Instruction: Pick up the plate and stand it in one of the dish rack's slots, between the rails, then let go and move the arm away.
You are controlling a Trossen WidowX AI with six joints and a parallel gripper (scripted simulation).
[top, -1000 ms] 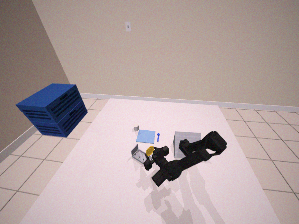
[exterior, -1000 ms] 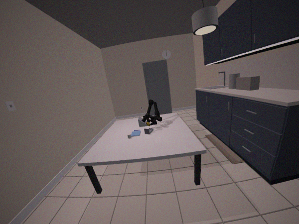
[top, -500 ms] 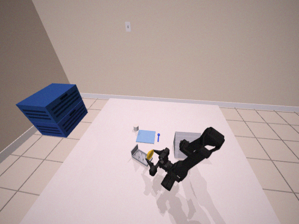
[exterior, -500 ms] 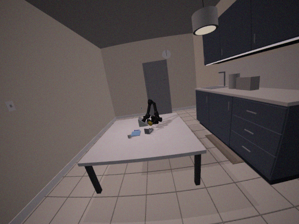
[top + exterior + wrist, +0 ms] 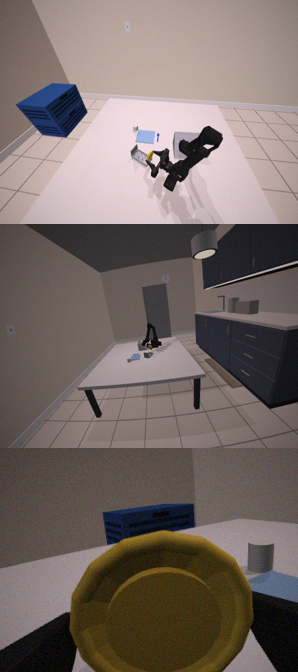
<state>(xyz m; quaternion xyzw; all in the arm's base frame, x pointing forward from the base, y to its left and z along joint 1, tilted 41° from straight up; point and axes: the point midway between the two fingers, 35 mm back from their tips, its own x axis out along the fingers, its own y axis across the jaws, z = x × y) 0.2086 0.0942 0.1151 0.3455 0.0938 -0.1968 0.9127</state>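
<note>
The yellow plate point(image 5: 150, 155) point(image 5: 150, 346) point(image 5: 162, 620) is held on edge, upright, between the fingers of my gripper point(image 5: 149, 157) point(image 5: 160, 645), which is shut on its rim. In the wrist view it fills the middle and faces the camera. The grey dish rack point(image 5: 138, 155) point(image 5: 148, 355) stands on the white table point(image 5: 99, 174), just left of the plate. The plate hangs at the rack's right end, slightly above it; I cannot tell whether it touches the rails.
A light blue mat point(image 5: 145, 136) point(image 5: 276, 585), a blue spoon point(image 5: 158, 137) and a small grey cup point(image 5: 135, 128) point(image 5: 260, 556) lie behind the rack. A grey box point(image 5: 179, 137) stands by the arm's base. A blue crate point(image 5: 53, 109) point(image 5: 149, 520) sits off the table to the left.
</note>
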